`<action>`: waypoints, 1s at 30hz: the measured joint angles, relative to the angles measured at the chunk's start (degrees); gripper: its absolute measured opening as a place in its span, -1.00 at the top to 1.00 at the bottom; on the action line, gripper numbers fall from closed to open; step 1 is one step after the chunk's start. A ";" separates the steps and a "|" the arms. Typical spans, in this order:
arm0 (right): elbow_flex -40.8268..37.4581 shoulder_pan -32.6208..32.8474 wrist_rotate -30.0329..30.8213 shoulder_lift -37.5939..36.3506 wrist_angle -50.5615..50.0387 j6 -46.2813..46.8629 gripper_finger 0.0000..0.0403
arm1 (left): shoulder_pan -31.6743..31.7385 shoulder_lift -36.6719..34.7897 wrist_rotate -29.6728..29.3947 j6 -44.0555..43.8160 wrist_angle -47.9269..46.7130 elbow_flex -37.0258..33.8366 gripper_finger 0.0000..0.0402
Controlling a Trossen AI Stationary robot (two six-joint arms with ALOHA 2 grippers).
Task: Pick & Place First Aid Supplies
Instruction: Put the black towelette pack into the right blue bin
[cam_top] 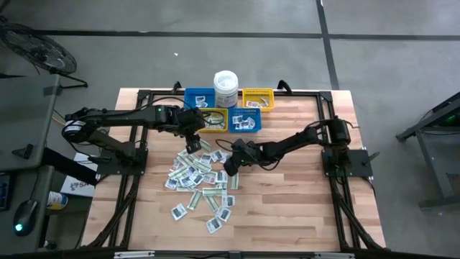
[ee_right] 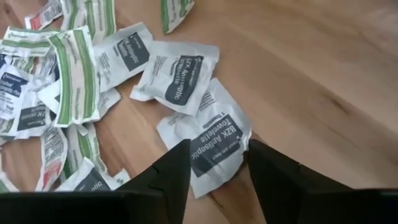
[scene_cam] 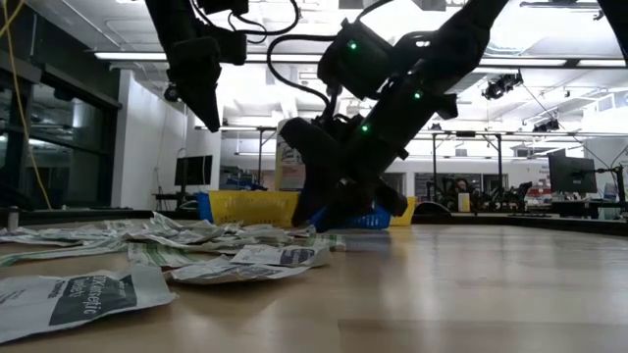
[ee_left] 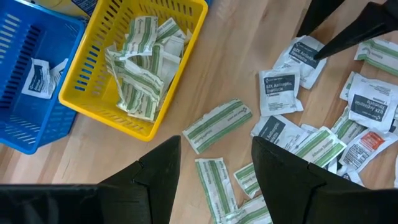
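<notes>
The first aid supplies [cam_top: 198, 176] lie in a loose pile on the wooden table: white square packets and green-and-white strips. My right gripper [ee_right: 217, 146] is low at the pile's right edge [cam_top: 231, 169], open, its fingers on either side of a white towelette packet [ee_right: 208, 127] that lies flat on the wood. My left gripper [ee_left: 214, 146] hangs open above the pile's far edge [cam_top: 192, 142], clear of the strips [ee_left: 217, 123] below it. Beside it stands a yellow bin [ee_left: 186, 56] holding several strips. My right gripper points slanting down at the towelette packet's near corner [ee_right: 214, 165], which lies on the table between the two fingers. I cannot tell whether the fingertips touch it.
Along the far edge stand a white lidded tub [cam_top: 226, 88], two blue bins [cam_top: 199, 97] [cam_top: 246, 120] and another yellow bin [cam_top: 259, 98]. A blue bin [ee_left: 25, 124] next to the near yellow one holds a white packet. Bare wood lies to the right of the pile [cam_top: 302, 194].
</notes>
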 joint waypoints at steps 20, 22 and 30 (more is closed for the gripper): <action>-0.09 -2.10 -5.96 0.02 0.22 2.83 0.99 | 0.00 0.00 0.15 -0.04 0.00 0.00 0.03; -0.11 -2.03 -6.06 -0.43 -0.12 2.84 0.99 | 0.00 0.00 0.15 -0.21 0.00 0.00 0.03; -0.13 -2.01 -4.91 -4.66 -4.69 2.82 1.00 | 0.00 0.00 0.17 -0.26 0.02 0.00 0.03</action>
